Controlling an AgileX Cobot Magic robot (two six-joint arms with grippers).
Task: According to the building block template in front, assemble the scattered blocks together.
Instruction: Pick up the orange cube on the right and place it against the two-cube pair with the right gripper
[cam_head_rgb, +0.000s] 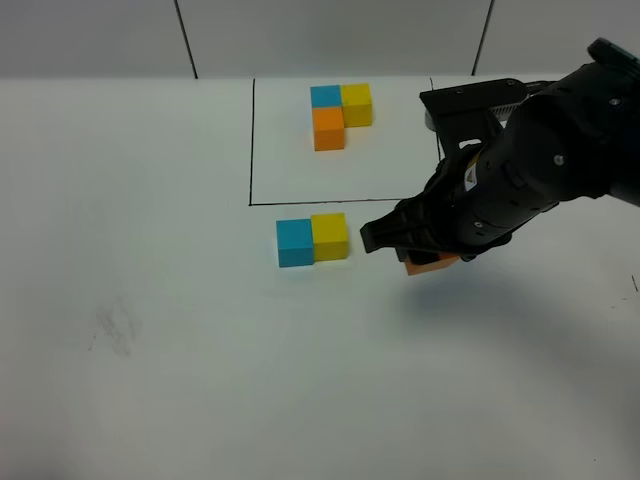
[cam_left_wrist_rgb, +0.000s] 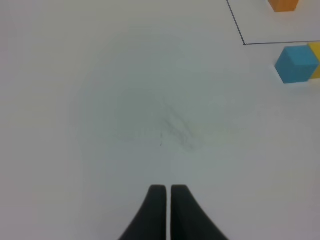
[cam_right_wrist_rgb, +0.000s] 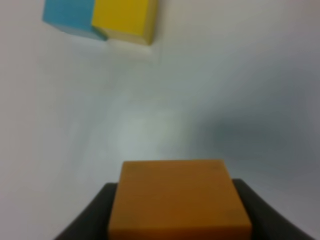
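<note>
Nearest you, the left claw (cam_left_wrist_rgb: 166, 192) shows only in its own wrist camera. Its two dark fingers (cam_left_wrist_rgb: 155, 210) are pressed together with nothing between them, over bare white surface (cam_head_rgb: 200, 400) and a faint grey scuff (cam_left_wrist_rgb: 175, 127). That frame cuts off the finger bases.

Farther in, your right claw (cam_right_wrist_rgb: 179, 215) is clamped on the orange block (cam_right_wrist_rgb: 177, 195), one black finger (cam_right_wrist_rgb: 92, 217) on each side. The wrist picture is soft and cuts off the block's near edge. From the high camera the arm hides most of that block and only an orange corner (cam_head_rgb: 432, 265) pokes out beneath it. The block hangs well above the surface. A small pale marking (cam_head_rgb: 468, 178) on the arm is too small to read.

Near the held block, toward the left arm's side, the loose blue block (cam_head_rgb: 295, 243) and loose yellow block (cam_head_rgb: 331, 236) sit touching, side by side.

Farthest off, inside a thin black outline (cam_head_rgb: 250, 150), stands the template: a blue cube (cam_head_rgb: 326, 97) touching a yellow cube (cam_head_rgb: 357, 104), with an orange cube (cam_head_rgb: 329, 129) against the blue one's near face. The arm covers the outline's near right corner.
</note>
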